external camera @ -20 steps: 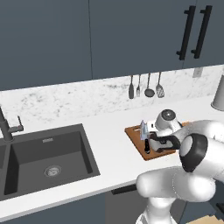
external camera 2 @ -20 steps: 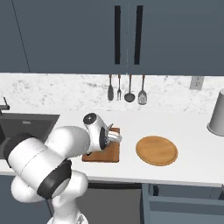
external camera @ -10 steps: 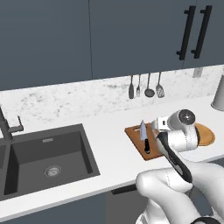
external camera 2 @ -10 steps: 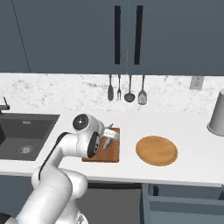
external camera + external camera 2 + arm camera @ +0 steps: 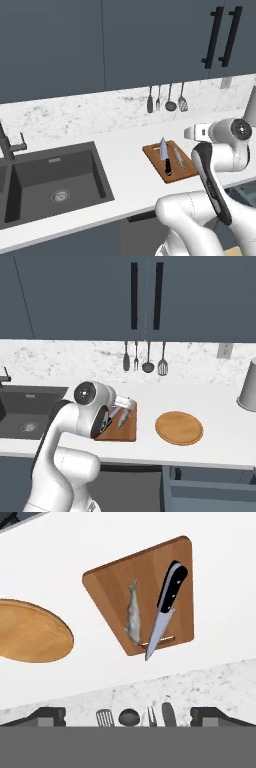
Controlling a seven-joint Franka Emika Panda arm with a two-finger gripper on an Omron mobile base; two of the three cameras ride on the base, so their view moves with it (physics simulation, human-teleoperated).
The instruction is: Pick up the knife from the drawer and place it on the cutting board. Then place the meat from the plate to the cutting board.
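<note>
We see a dark sink point(image 5: 55, 175) sunk into the white counter point(image 5: 125, 165), its black faucet point(image 5: 7, 145) behind its left corner. Right of the sink, four utensils point(image 5: 165, 99) hang on the speckled backsplash point(image 5: 75, 115). Above the sink are dark upper cabinets point(image 5: 125, 40) with black bar handles point(image 5: 222, 35). Far right of it stands a grey container point(image 5: 248, 385).

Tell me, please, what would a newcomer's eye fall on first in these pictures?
Probably the reddish cutting board on the white counter, with the black-handled knife and the small grey meat lying side by side on it. Beside the board lies the round wooden plate, bare.
</note>
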